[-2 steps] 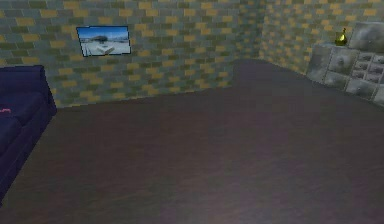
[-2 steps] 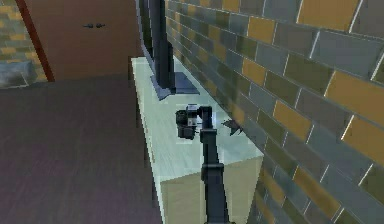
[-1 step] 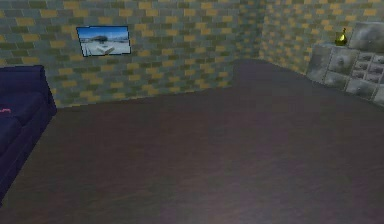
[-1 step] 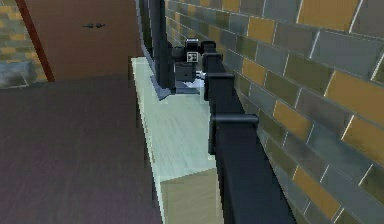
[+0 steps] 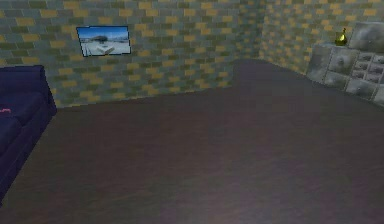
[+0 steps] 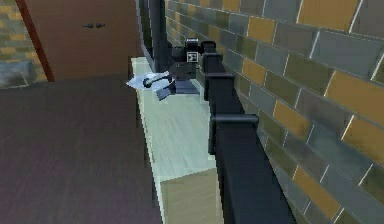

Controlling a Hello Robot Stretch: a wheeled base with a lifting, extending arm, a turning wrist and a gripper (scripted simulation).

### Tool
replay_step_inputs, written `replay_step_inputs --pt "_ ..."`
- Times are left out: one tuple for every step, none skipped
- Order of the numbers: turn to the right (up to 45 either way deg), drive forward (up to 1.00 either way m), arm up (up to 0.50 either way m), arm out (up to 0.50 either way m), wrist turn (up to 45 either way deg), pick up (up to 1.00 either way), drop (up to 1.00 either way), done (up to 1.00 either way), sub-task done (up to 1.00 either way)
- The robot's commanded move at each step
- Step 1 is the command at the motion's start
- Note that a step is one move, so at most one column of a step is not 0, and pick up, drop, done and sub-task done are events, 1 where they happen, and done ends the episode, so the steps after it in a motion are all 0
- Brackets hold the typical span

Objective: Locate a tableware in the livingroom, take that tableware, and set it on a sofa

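Pale green tabletop beneath the gripper, a small white thing at its fingers; can't tell its grip or whether it holds anything. Dark sofa on the forward view's left.

- I can read no text, number, brand or sign in either view.
- The wall picture in the forward view carries no lettering I can make out.
- The white squares in the arm side view bear black marks, which I cannot read as characters.
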Motion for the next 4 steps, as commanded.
replay_step_inputs --pt "0.0 0.0 0.0 0.0 -45.0 0.0 0.0 0.0 0.0" --pt "0.0 0.0 0.0 0.0 -45.0 0.0 0.0 0.0 0.0" --pt "0.0 0.0 0.0 0.0 -9.0 0.0 0.0 0.0 0.0" --pt "0.0 0.0 0.0 -0.48 0.0 0.0 0.0 0.0 0.0"
